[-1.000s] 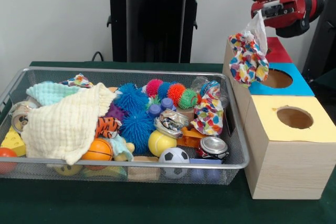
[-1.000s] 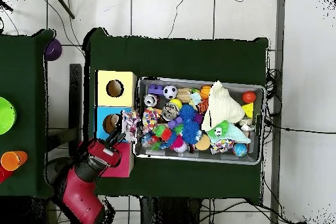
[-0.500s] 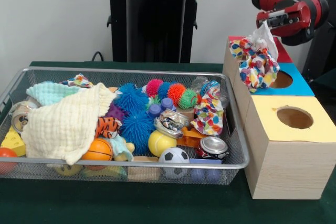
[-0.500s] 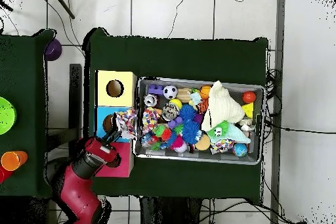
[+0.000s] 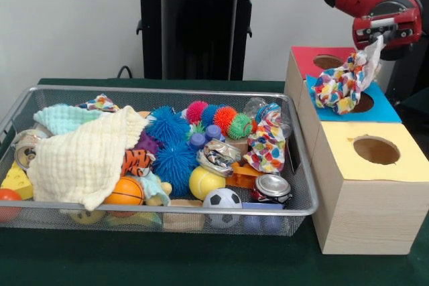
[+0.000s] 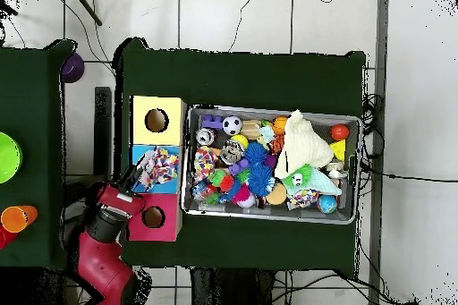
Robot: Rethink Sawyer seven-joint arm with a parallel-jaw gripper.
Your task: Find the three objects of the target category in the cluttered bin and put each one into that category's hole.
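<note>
Cloth [image 5: 340, 87], multicoloured and spotted, hangs pinched in my gripper [image 5: 375, 43], fingers clamped on its top corner. Below them lies the blue box [image 5: 385, 107] and its hole. A second ago it dangled nearer the bin [image 5: 161, 216]; I judge release is close.

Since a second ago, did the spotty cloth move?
Yes. In the front view the spotty cloth, hanging from the gripper, has gone rightward from the boxes' near-bin edge to over the blue box and its hole.
</note>
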